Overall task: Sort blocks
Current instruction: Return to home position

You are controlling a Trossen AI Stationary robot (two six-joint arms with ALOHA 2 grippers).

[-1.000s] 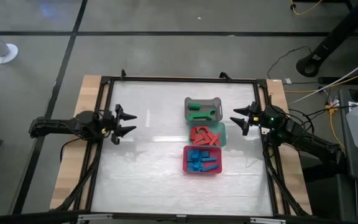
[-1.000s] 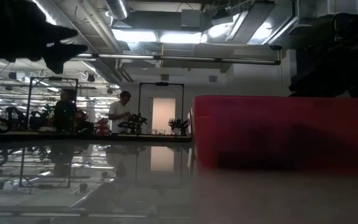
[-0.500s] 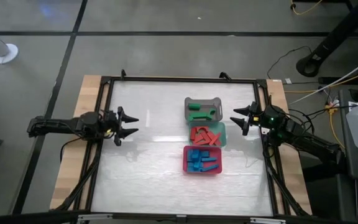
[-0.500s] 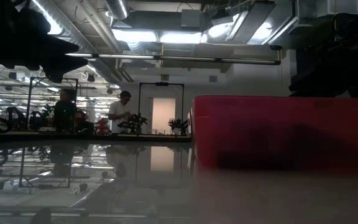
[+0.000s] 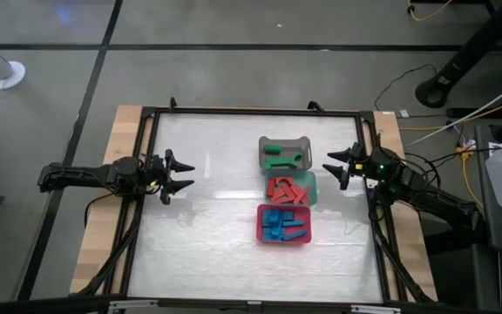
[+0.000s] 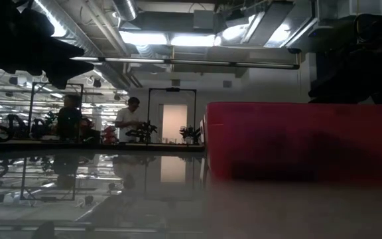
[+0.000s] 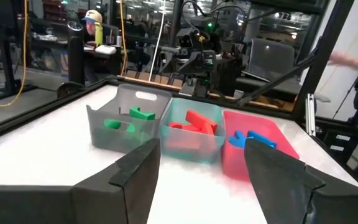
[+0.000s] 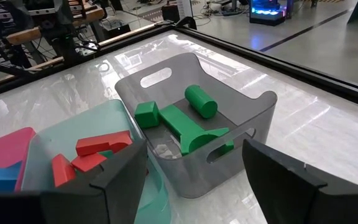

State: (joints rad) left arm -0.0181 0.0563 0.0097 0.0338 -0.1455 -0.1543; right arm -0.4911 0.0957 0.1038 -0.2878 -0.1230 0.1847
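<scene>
The blocks are small pieces of one plain colour each, and all lie in three trays in a row on the desk (image 5: 207, 231). Green blocks (image 8: 185, 121) – a cylinder, a cube, an arch – lie in the grey tray (image 5: 263, 144), red blocks (image 5: 286, 188) in the teal tray (image 5: 313, 190), and blue blocks (image 5: 283, 224) in the red tray (image 5: 260, 228). Only the right wrist view shows the green shapes clearly. The low view shows just the red tray's wall, with two people (image 6: 130, 118) far behind. The left fingers (image 7: 135, 171) are spread apart at the desk's left edge. The right fingers (image 8: 272, 174) are also apart, near the grey and teal trays.
</scene>
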